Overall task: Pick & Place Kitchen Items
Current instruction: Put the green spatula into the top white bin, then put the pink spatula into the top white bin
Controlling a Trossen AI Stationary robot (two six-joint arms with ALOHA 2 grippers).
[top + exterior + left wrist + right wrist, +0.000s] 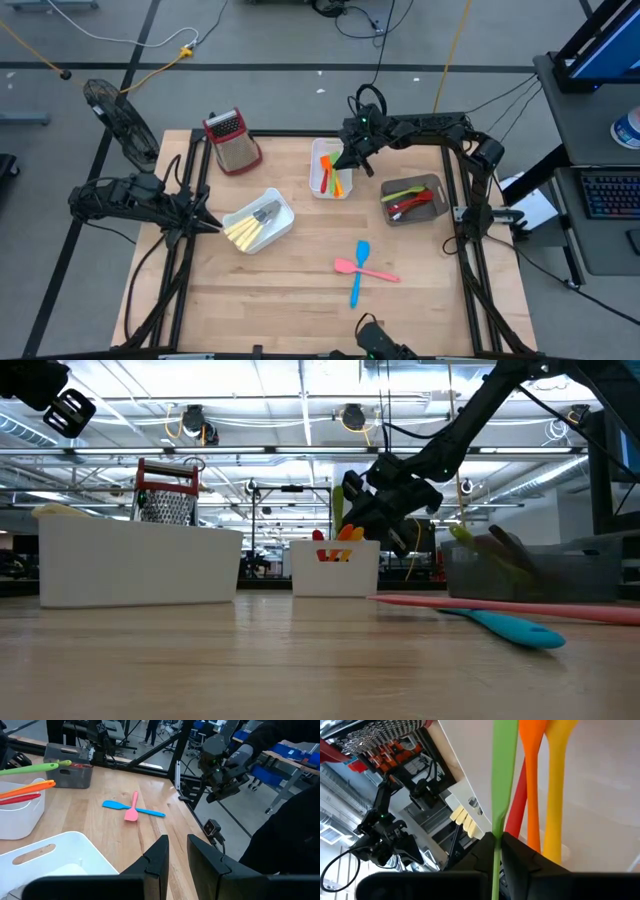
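Green utensil (501, 775) pinched in right claw (497, 842) over white bin (318, 172) nr far edge; could snag, miss bin.

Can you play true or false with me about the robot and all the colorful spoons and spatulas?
1. The right gripper pinches a green utensil over the small white bin. True.
2. The pink spatula and blue spatula lie apart from each other. False: they cross on the table.
3. The box grater lies inside a bin. False: it stands on the table.
4. The grey bin holds green and red utensils. True.
5. The left gripper holds a spoon. False: its fingers hold nothing.
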